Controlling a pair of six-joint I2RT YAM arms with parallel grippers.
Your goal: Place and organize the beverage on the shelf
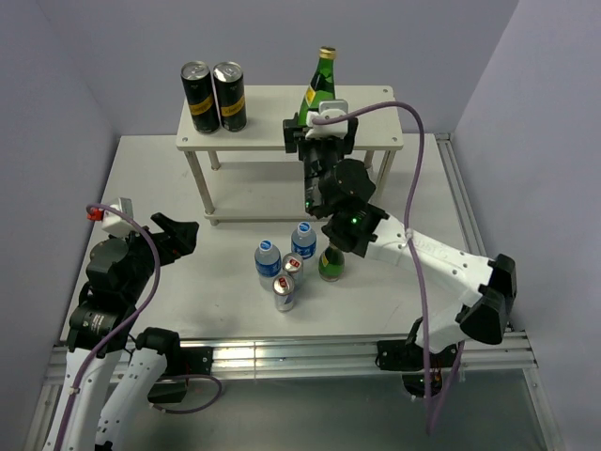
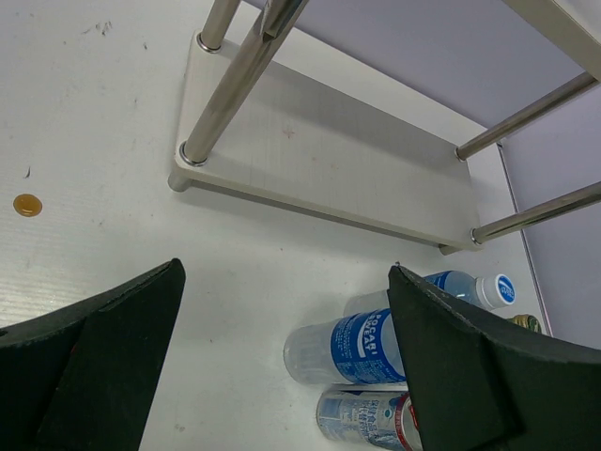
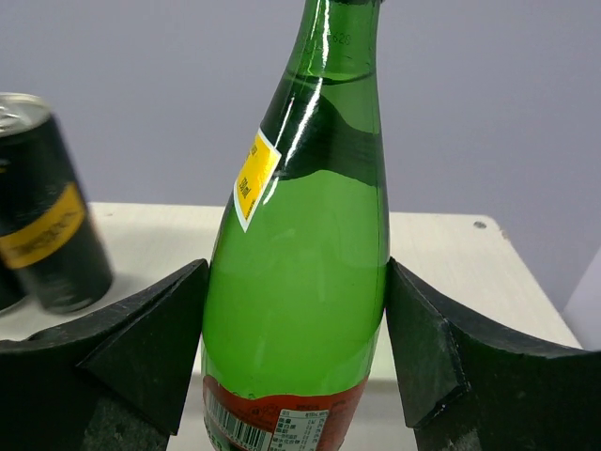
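Right fingers (image 3: 141, 348) clamped on green bottle (image 3: 300, 282) at top board of shelf (image 1: 263, 117), far side of counter (image 1: 160, 169); black cans (image 1: 214, 96) at its left end. Left fingers (image 2: 94, 366) apart, near left edge. Five drinks (image 1: 291, 267) clustered mid-counter.

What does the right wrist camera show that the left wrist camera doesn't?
Only the right wrist view: a green bottle gripped in the right claw, with a black can behind it. Only the left wrist view: water bottles and a silver can on the table, past the open left claw. Both: the white shelf, its top board in one, its bottom board and legs in the other.
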